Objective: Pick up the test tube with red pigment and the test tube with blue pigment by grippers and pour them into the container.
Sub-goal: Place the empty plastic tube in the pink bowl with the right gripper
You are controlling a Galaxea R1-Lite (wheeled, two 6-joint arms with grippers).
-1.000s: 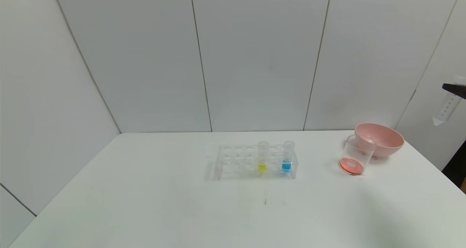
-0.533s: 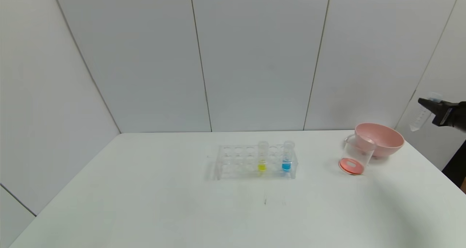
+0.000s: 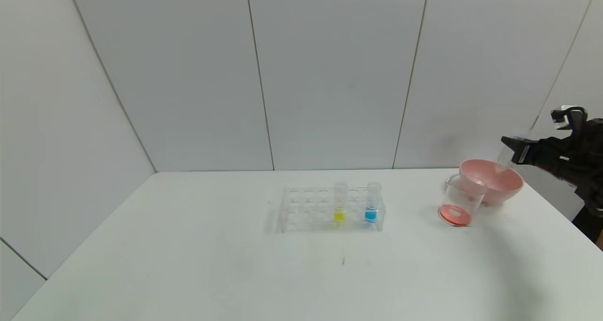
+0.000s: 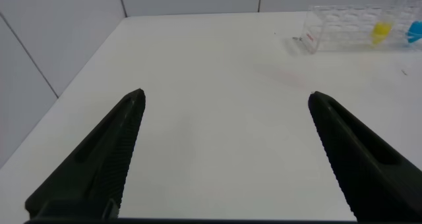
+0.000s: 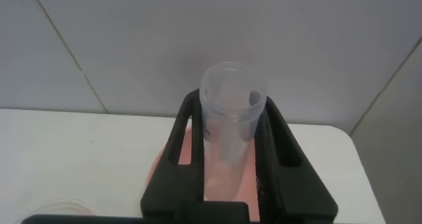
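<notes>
Right gripper (image 3: 511,152) clenched on an emptied clear test tube (image 5: 232,112), raised above the far right of the table (image 3: 188,264), tube tip hanging over the pink bowl (image 3: 492,179) directly beneath. Just left of and below that gripper, touching the bowl's near side: the container (image 3: 459,203), orange-red liquid pooled at its base. Well off to the left of it, mid-table: clear rack (image 3: 330,208), holding the test tube with blue pigment (image 3: 372,203) upright at its right end, yellow-liquid tube (image 3: 339,203) upright beside it. Left gripper (image 4: 224,158) spread wide, grasping nothing, well above bare table, rack far ahead of its tips.
</notes>
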